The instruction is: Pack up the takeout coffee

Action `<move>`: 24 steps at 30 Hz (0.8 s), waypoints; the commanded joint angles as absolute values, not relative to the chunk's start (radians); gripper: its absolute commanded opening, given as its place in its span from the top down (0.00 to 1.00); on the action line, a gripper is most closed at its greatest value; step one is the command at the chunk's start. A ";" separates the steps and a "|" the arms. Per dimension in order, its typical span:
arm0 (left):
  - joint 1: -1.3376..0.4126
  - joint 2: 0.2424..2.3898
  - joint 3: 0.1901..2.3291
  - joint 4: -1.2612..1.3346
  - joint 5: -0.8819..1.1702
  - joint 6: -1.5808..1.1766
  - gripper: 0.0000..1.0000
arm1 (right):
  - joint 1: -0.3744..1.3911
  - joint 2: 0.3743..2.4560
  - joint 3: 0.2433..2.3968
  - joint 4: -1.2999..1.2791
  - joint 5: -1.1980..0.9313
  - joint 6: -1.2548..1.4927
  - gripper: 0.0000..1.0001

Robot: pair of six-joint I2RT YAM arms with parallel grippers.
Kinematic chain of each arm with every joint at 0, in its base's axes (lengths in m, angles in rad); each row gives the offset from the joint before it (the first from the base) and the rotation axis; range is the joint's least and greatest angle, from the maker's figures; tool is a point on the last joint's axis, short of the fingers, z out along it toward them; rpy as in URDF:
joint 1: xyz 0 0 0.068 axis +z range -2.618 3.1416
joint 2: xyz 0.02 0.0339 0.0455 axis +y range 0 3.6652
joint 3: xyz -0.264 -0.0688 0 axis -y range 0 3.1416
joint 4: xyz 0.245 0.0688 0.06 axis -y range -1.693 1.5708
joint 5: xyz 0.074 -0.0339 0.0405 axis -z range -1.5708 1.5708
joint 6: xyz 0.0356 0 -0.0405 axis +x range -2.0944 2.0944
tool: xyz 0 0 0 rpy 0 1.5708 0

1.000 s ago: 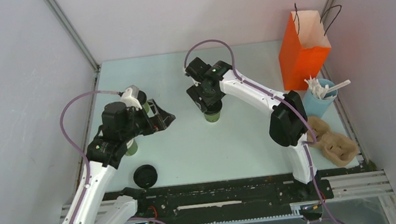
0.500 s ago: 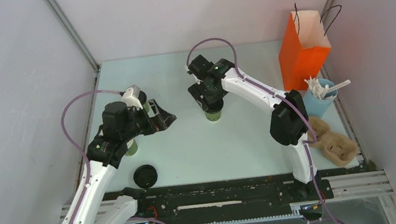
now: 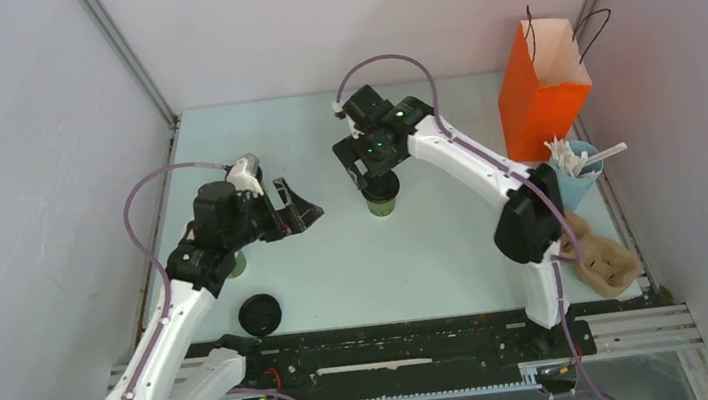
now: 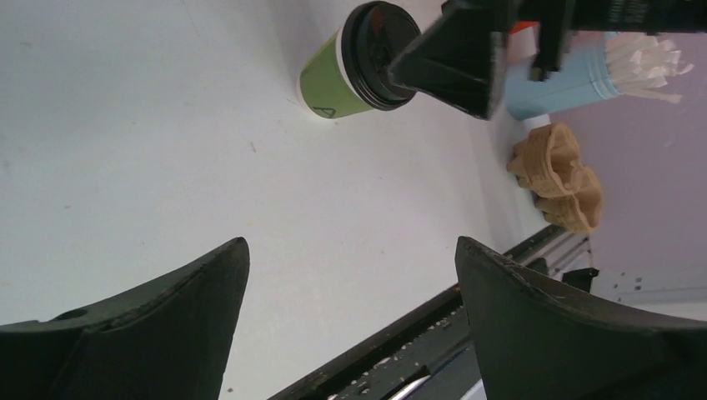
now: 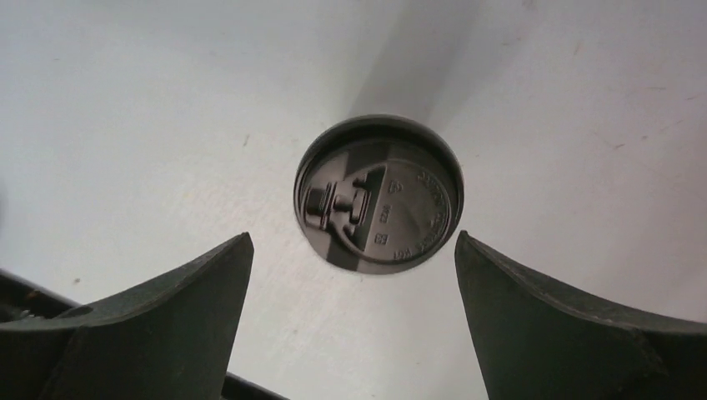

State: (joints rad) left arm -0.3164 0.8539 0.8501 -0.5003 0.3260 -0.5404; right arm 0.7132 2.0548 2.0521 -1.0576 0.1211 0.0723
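Olive-green under its black lid (image 5: pixel 377 193), the takeout coffee (image 3: pixel 382 200) stands upright mid-bench (image 3: pixel 436 251), straight beneath the right hand (image 5: pixel 350 240). That hand is spread wide, one jaw on each side of the lid and neither touching it. The left hand (image 4: pixel 350 242), also spread and holding nothing, hovers at the cup's nine o'clock, well apart.

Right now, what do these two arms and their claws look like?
The left arm and right arm are alike: white shells on the long links, black blocks at the joints. A thin mauve cable loops to each wrist. Small green lights glow near the right wrist. The left claw and right claw are black, with two broad fingers tapering to points.
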 commanded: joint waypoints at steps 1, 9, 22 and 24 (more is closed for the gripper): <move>-0.321 0.906 0.788 -0.295 0.422 -0.660 0.02 | 0.606 1.795 1.885 -0.951 -0.090 0.158 0.00; -0.385 1.261 0.861 0.062 0.516 -0.834 0.08 | 0.349 1.671 1.459 -0.535 -0.675 0.299 0.15; -0.396 1.621 1.031 0.162 0.471 -0.849 0.17 | 0.249 1.876 1.355 -0.184 -0.917 0.473 0.28; -0.396 1.653 1.052 0.156 0.477 -0.849 0.17 | 0.245 1.892 1.354 -0.175 -0.919 0.476 0.28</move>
State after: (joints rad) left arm -0.3935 1.6100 0.9730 0.1078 0.4747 -0.8398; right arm 0.2592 1.8839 1.3525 -0.2787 -0.8516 0.4370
